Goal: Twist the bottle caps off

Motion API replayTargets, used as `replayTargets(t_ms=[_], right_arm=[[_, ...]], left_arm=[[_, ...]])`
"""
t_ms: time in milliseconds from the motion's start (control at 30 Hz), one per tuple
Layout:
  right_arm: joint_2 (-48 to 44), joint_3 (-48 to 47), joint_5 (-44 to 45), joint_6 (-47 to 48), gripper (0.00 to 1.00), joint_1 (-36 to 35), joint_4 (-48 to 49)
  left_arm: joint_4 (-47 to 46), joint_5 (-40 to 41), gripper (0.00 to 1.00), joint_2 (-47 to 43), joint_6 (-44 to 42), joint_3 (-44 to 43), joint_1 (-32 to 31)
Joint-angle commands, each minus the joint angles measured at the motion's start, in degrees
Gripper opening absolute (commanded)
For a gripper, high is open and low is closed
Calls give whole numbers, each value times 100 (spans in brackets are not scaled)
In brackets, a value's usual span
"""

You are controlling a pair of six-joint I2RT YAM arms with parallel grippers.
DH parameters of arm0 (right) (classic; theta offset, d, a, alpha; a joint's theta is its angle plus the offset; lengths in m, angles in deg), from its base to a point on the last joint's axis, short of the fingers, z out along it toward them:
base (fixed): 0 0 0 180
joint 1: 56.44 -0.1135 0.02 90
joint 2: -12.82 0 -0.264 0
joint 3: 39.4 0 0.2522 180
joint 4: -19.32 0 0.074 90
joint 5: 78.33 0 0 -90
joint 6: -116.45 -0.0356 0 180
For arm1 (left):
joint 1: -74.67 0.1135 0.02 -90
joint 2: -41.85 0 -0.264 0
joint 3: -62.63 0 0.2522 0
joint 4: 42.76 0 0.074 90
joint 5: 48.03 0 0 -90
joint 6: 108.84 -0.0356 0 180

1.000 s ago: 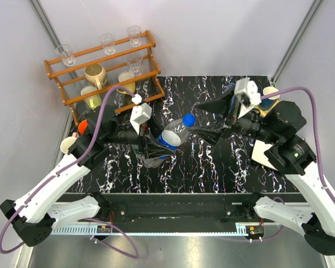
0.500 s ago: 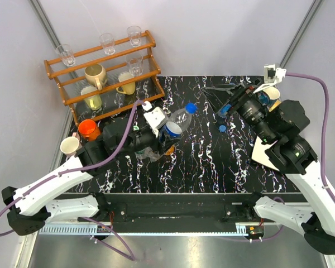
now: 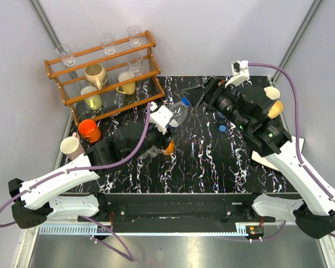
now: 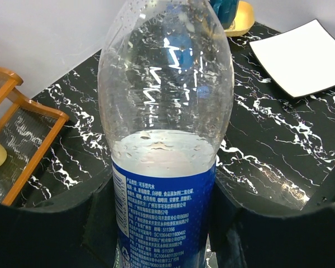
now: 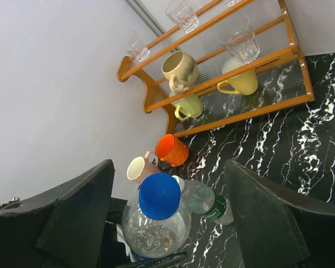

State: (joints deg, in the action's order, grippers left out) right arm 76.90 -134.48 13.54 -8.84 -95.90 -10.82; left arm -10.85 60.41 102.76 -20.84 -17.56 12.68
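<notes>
My left gripper [image 3: 166, 132] [image 4: 164, 223] is shut on the clear bottle with the blue label [image 3: 177, 115] [image 4: 164, 167], empty and tilted toward the back right. Its blue cap [image 3: 185, 102] [image 5: 159, 195] sits between the spread fingers of my right gripper [image 3: 197, 97] [image 5: 167, 176], which is open and not touching it. The clear bottle with the green label [image 5: 209, 202] stands on the table below. The squat orange bottle [image 3: 168, 147] stands beside my left wrist. A blue cup [image 4: 226, 8] shows at the far right.
A wooden rack [image 3: 100, 72] with glasses and mugs stands at the back left. An orange cup [image 3: 89, 129] and a cream cup [image 3: 71, 148] sit at the left edge. One loose blue cap lies mid-table. A white plate [image 4: 307, 56] lies on the right.
My left arm carried the blue-label bottle toward the back right and tilted it up. My right arm swung left, and its open fingers now straddle the cap.
</notes>
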Motion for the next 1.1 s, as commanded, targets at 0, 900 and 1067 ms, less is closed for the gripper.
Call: replayTargets(t_ms=[0, 900, 1067], right_arm=[[79, -95, -99, -145, 85, -123, 284], [149, -356, -1566, 1083, 0, -211, -206], [17, -543, -2495, 1726, 0, -211, -505]], left_arm=[[-233, 459, 56, 35, -160, -291, -93], [-85, -1209, 59, -263, -239, -352, -137], [-66, -2712, 60, -562, -170, -388, -93]])
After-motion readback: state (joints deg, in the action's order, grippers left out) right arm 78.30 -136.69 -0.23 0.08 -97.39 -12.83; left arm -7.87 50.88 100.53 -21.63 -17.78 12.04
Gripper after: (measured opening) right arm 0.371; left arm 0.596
